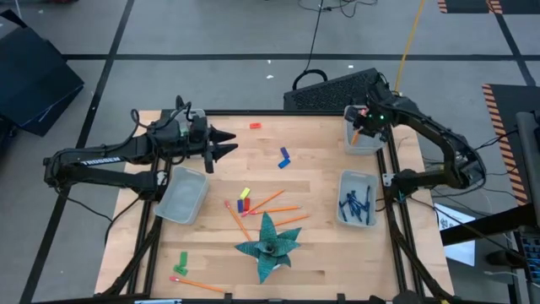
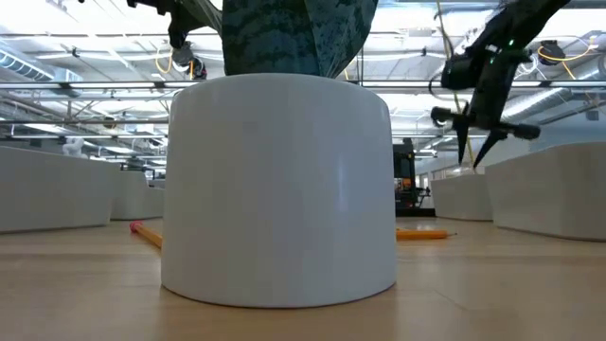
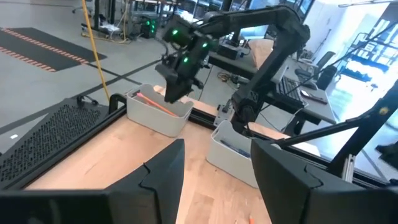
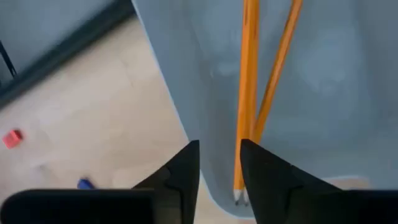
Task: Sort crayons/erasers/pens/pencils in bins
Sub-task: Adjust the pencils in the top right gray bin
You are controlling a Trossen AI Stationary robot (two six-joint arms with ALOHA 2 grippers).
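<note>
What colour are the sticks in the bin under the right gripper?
Orange: three pencils, clearest in the right wrist view.

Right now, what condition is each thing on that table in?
Right gripper: open, above far right bin.
Far right bin: holds three pencils.
Near right bin: holds pens.
Left bin: looks empty.
Left gripper: open, idle.
Loose pencils: flat on table.

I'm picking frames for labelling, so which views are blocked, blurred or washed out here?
Low view: a white pot close to the lens fills the middle and hides most of the table. Right wrist view: the three pencils in the bin look soft, and the right tool is dark in the foreground. Left wrist view: bright windows behind the right arm. High view: evenly lit.
</note>
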